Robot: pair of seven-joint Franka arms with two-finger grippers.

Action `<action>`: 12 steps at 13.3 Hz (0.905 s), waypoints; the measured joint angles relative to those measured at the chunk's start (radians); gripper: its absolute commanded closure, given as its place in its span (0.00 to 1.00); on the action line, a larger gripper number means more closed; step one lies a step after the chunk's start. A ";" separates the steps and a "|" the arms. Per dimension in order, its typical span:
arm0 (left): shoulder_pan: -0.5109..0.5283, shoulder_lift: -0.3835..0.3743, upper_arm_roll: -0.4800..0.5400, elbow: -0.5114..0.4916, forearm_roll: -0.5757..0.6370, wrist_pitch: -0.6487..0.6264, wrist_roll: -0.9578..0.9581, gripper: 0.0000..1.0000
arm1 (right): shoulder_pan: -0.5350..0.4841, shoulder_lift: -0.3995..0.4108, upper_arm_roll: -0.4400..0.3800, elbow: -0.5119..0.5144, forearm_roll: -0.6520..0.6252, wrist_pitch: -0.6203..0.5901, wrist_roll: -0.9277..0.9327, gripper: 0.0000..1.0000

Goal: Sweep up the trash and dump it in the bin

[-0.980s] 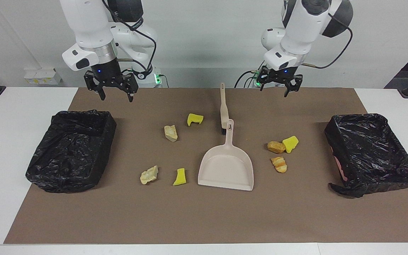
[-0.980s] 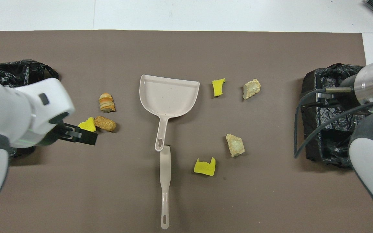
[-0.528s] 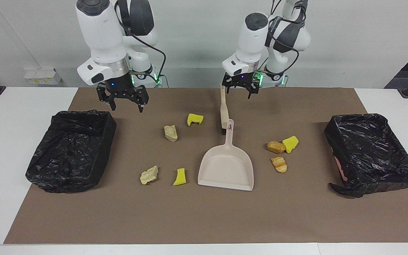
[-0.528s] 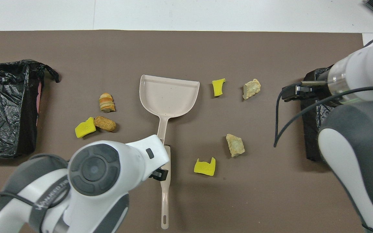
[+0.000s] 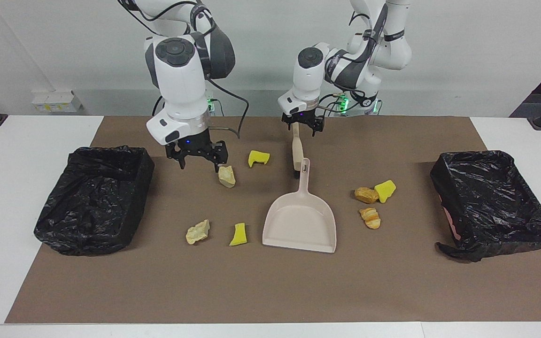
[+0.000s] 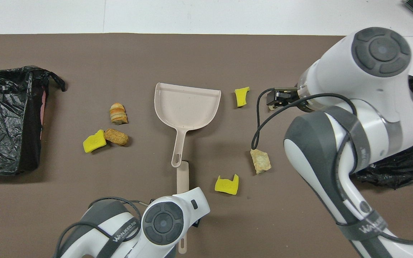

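Several trash scraps lie on the brown mat: yellow sponge pieces [image 5: 258, 158] [image 5: 238, 234] [image 5: 385, 190], beige chunks [image 5: 226, 176] [image 5: 197, 232] and orange-brown lumps [image 5: 366, 195] [image 5: 370, 218]. A beige dustpan [image 5: 299, 225] lies mid-mat, its handle toward the robots. A beige brush [image 5: 297, 150] lies nearer the robots, in line with that handle. My left gripper [image 5: 305, 130] is open, low over the brush's middle. My right gripper [image 5: 198, 164] is open and empty high above the mat. In the overhead view it [image 6: 277, 98] covers one beige chunk.
Two black-lined bins stand on the mat, one at the right arm's end [image 5: 94, 199] and one at the left arm's end [image 5: 493, 202]. White table [image 5: 26, 141] borders the mat. In the overhead view the left arm [image 6: 163, 222] hides the brush handle.
My left gripper has swung from the left arm's end to over the brush's middle and come down. My right gripper has moved from beside its bin toward the beige chunk and come lower.
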 measured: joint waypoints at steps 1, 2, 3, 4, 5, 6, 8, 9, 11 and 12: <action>-0.014 0.003 -0.001 -0.015 0.000 0.030 -0.015 0.00 | 0.007 0.015 0.000 0.000 0.000 0.026 0.013 0.00; -0.022 0.004 0.000 -0.025 0.000 0.044 -0.023 0.00 | 0.012 0.031 0.000 0.001 0.000 0.046 0.020 0.00; -0.025 0.004 0.000 -0.035 0.000 0.055 -0.026 0.00 | 0.017 0.043 0.000 0.002 0.000 0.056 0.022 0.00; -0.026 0.004 0.000 -0.048 0.000 0.073 -0.028 0.00 | 0.024 0.054 0.000 0.007 0.000 0.060 0.022 0.00; -0.028 0.005 0.000 -0.057 0.000 0.089 -0.031 0.17 | 0.032 0.061 0.001 0.011 0.000 0.061 0.022 0.00; -0.029 0.006 0.000 -0.061 0.000 0.094 -0.035 0.42 | 0.038 0.065 0.001 0.014 0.000 0.061 0.022 0.00; -0.031 0.006 0.000 -0.062 0.000 0.094 -0.038 0.78 | 0.059 0.078 0.001 0.023 0.000 0.061 0.030 0.00; -0.032 0.006 0.000 -0.062 0.000 0.095 -0.037 1.00 | 0.080 0.093 0.001 0.031 0.000 0.061 0.057 0.00; -0.032 0.007 0.004 -0.062 0.000 0.093 -0.037 1.00 | 0.131 0.132 0.001 0.068 0.000 0.061 0.095 0.00; -0.033 0.008 0.006 -0.062 0.000 0.092 -0.035 1.00 | 0.161 0.153 0.000 0.087 0.000 0.061 0.121 0.00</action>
